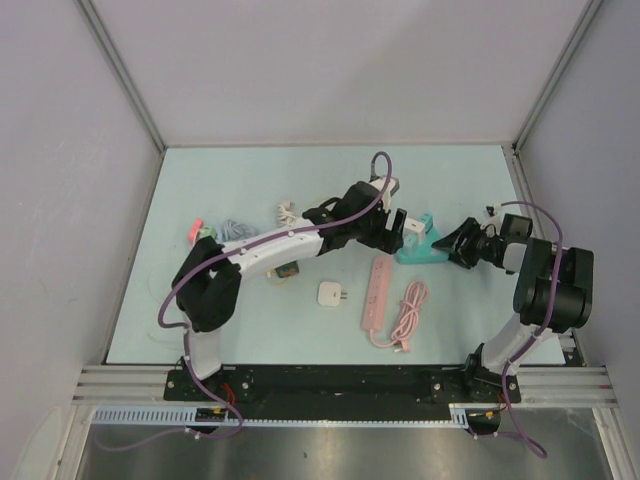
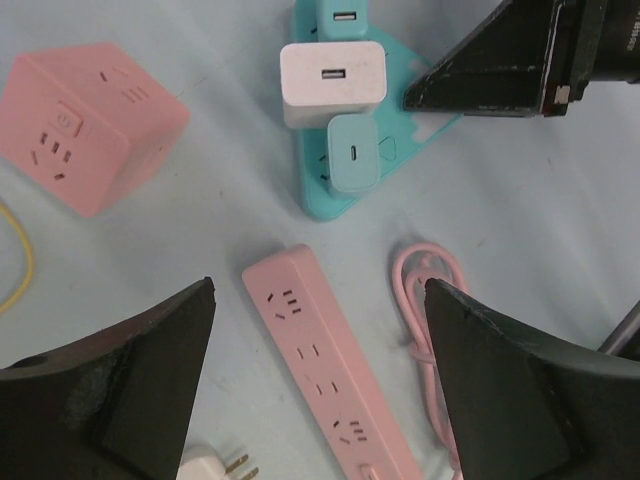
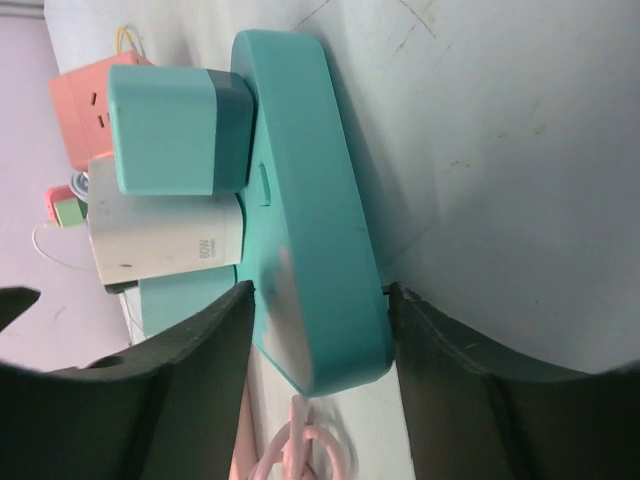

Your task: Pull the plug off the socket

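Note:
A teal triangular socket [image 1: 425, 250] lies on the table at centre right. A white plug [image 2: 332, 80] and two teal plugs [image 2: 352, 152] sit in it. In the right wrist view the white plug [image 3: 165, 235] and a teal plug [image 3: 165, 130] stick out of the socket [image 3: 310, 230]. My right gripper [image 3: 320, 290] is closing on the socket's corner, one finger on each side; it also shows in the top view [image 1: 463, 245]. My left gripper [image 2: 318, 290] is open and empty, hovering above the table just short of the plugs; it also shows in the top view [image 1: 398, 226].
A pink power strip [image 2: 325, 365] with a coiled pink cable [image 2: 425, 300] lies under the left gripper. A pink cube socket [image 2: 90, 125] is to the left. A loose white plug [image 1: 332, 294] lies near the strip. Cables [image 1: 235, 230] lie at the far left.

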